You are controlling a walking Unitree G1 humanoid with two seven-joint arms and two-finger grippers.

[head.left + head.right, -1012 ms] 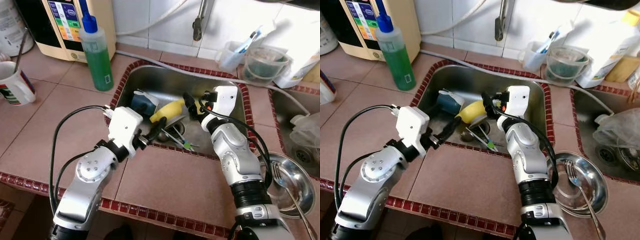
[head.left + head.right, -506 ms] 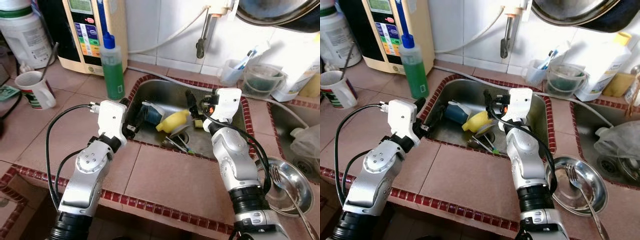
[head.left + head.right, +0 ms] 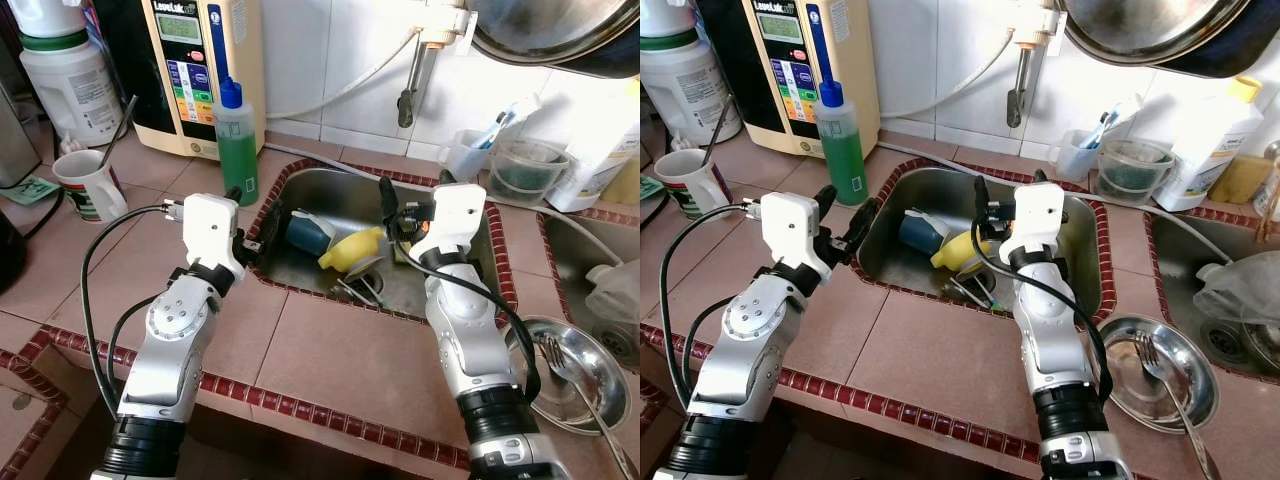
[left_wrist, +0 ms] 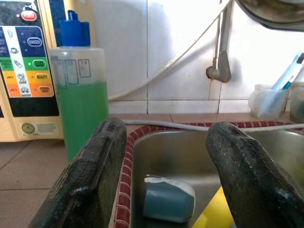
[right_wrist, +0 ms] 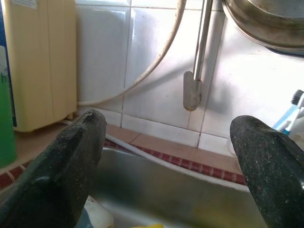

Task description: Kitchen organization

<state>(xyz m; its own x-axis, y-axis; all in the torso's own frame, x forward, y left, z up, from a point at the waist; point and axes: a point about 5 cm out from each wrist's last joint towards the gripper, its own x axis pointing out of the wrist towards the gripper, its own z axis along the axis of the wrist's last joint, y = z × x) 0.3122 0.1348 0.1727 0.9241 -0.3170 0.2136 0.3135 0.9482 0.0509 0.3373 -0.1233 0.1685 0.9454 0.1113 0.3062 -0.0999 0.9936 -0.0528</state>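
Observation:
A steel sink (image 3: 322, 180) holds a blue cup (image 3: 305, 232) lying on its side, a yellow cup (image 3: 350, 248) and loose utensils (image 3: 358, 290) by the drain. A green soap bottle (image 3: 236, 150) stands on the counter at the sink's left corner. My left gripper (image 3: 847, 208) hovers open over the sink's left rim, holding nothing; in its wrist view the blue cup (image 4: 168, 204) lies beyond its fingers (image 4: 95, 175). Over the sink's middle, my right gripper (image 3: 412, 190) is open and empty, pointing at the tap (image 5: 194, 85).
A mug with a spoon (image 3: 88, 185), a water machine (image 3: 195, 70) and a white jug (image 3: 65, 80) stand at the back left. A steel bowl with a fork (image 3: 575, 375) sits right of the sink. Clear containers (image 3: 525, 165) line the back right.
The camera has risen and pulled back. Both grippers have risen higher; the left one moved from the drain area up to the left rim. Nothing was picked up.

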